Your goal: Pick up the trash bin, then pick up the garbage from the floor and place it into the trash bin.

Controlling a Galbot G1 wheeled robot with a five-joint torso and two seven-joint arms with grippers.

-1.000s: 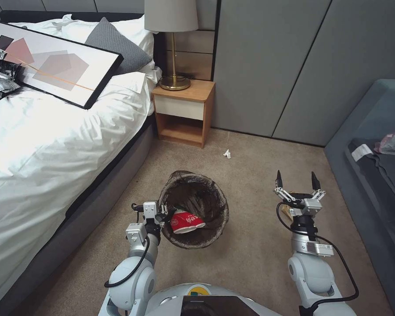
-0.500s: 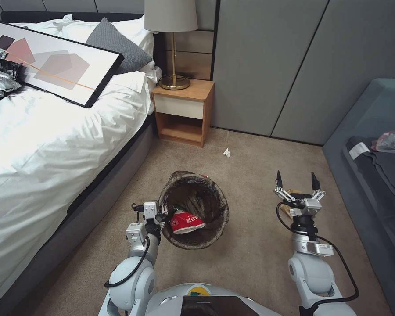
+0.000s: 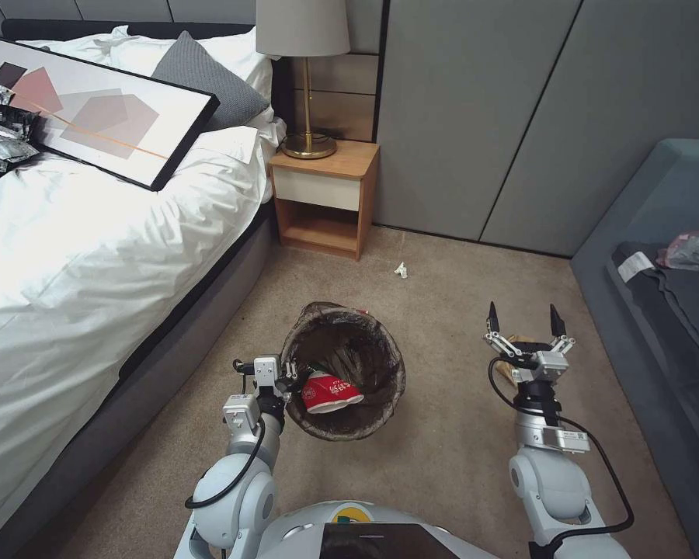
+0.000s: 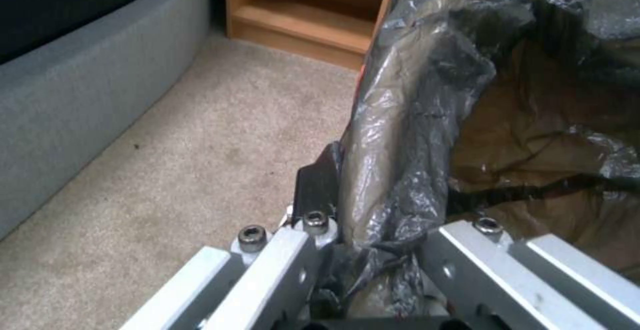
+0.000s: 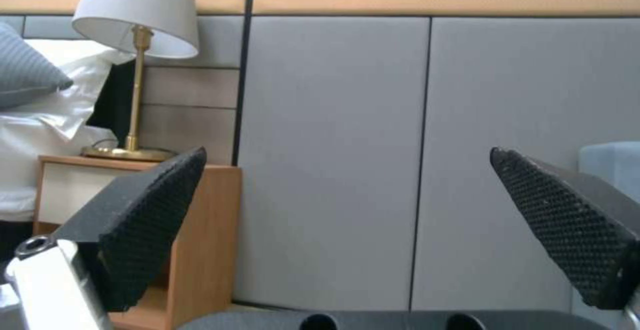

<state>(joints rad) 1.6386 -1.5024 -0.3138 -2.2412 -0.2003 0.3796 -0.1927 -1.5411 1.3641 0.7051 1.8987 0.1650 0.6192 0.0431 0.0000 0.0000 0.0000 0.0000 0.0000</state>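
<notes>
The trash bin [image 3: 369, 415], round with a dark liner over its rim, stands on the carpet just ahead of me. A red-and-white paper cup [image 3: 330, 390] lies inside it. My left gripper [image 3: 290, 378] is shut on the bin's near-left rim. In the left wrist view the left gripper [image 4: 373, 220] pinches the crinkled liner [image 4: 413, 119] and rim. My right gripper [image 3: 523, 318] is held open over the carpet to the bin's right, with nothing between its fingers [image 5: 160, 210]. A tan piece of garbage [image 3: 505, 371] lies partly hidden under it. A white tissue [image 3: 401, 270] lies farther off.
The bed [image 3: 93, 256] fills the left side, with a framed picture [image 3: 93, 116] and shiny bags [image 3: 0, 132] on it. A wooden nightstand [image 3: 326, 194] with a lamp stands against the wall. A grey sofa [image 3: 660, 202] borders the right.
The room has shifted slightly in my view since earlier. Both arms, the bin and the cup keep their places.
</notes>
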